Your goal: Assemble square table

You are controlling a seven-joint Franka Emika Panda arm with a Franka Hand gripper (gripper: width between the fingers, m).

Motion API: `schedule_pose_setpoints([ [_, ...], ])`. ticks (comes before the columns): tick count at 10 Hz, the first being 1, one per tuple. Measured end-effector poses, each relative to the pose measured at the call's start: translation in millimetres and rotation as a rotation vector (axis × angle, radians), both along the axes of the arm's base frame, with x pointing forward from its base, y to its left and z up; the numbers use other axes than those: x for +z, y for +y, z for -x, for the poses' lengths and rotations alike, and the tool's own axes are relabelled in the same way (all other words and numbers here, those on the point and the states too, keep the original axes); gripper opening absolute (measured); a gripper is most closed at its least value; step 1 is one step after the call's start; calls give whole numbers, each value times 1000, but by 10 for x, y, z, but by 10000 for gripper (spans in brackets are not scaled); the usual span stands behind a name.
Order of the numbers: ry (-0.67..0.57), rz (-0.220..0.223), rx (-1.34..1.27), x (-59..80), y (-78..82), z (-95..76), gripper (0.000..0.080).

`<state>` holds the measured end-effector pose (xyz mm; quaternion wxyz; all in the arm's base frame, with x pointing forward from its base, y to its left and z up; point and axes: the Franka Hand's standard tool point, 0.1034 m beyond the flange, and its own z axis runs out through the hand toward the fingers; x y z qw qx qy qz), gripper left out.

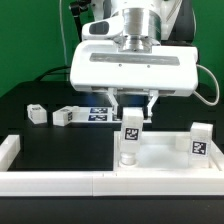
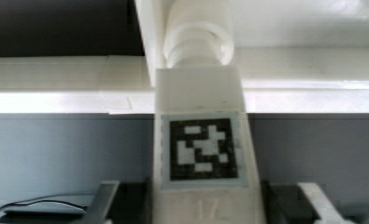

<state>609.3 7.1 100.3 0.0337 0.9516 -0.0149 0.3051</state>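
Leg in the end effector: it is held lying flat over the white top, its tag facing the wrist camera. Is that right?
Not quite. The exterior view shows the leg held upright, not flat, by the end effector over the top. Its tag does face the wrist camera.

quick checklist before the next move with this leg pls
1. Leg gripped between the fingers: ok
2. Leg upright, tag facing the wrist camera: ok
3. Leg's lower end over the table top: ok
4. Lower end seated in a corner socket: cannot tell
5. Second leg standing apart from the held one: ok
6. Loose legs lying off to the exterior view's left, out of the way: ok
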Motion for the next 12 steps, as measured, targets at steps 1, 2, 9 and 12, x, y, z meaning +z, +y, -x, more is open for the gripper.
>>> schedule_pose_setpoints([
  [1, 3, 2, -1, -22, -5, 3, 290],
  [2, 16, 3, 1, -82, 3, 27, 290],
  [9, 30, 18, 20, -136, 1, 43, 595],
  [12, 32, 27, 31, -140, 0, 44, 646],
])
